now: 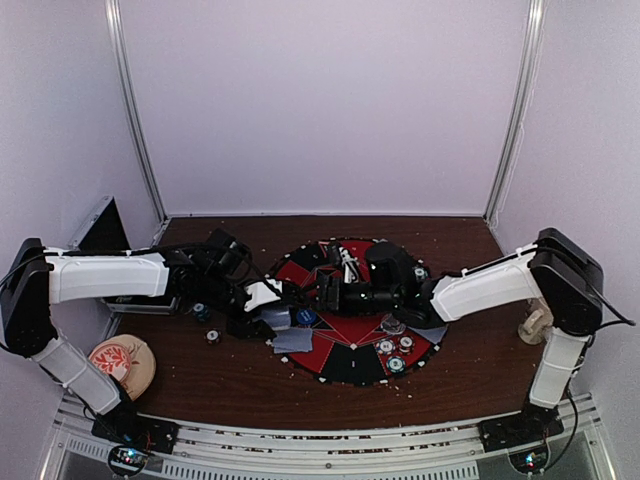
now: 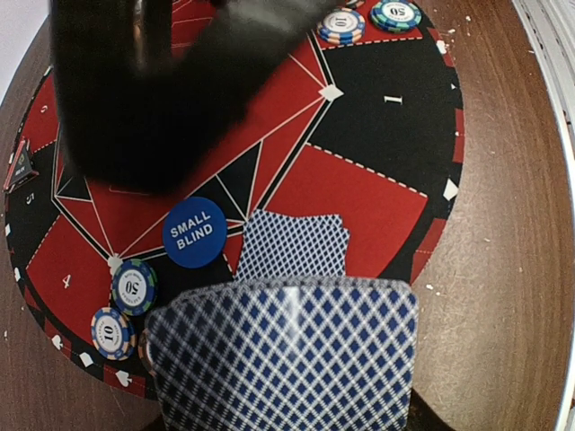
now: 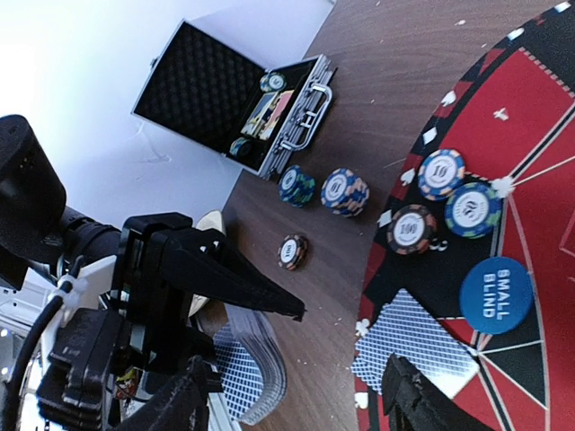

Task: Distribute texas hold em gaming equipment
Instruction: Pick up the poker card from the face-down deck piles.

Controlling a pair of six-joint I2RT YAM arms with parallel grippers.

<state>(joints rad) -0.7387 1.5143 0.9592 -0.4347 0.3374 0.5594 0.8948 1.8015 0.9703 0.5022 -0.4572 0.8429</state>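
At the rim of the round mat (image 2: 359,197), the left gripper (image 1: 266,313) clamps a fanned deck of playing cards (image 2: 283,355), light, slick, likely to slide unless pinched across its edges, while the right gripper (image 3: 296,397) hangs wide open, empty, above dealt cards (image 2: 296,244).

Table (image 2: 503,224): dark wood grain, matt, flecked with pale crumbs. Mat (image 2: 359,197): printed red and black, smooth, matt. Playing cards (image 2: 287,359): card stock, lattice-printed backs with a slight sheen. Small-blind button (image 2: 195,232): smooth glossy blue plastic. Poker chips (image 3: 440,173): smooth, plastic-looking. Case (image 3: 296,117): ribbed bright metal. Case lining (image 3: 193,99): black egg-crate foam, matt
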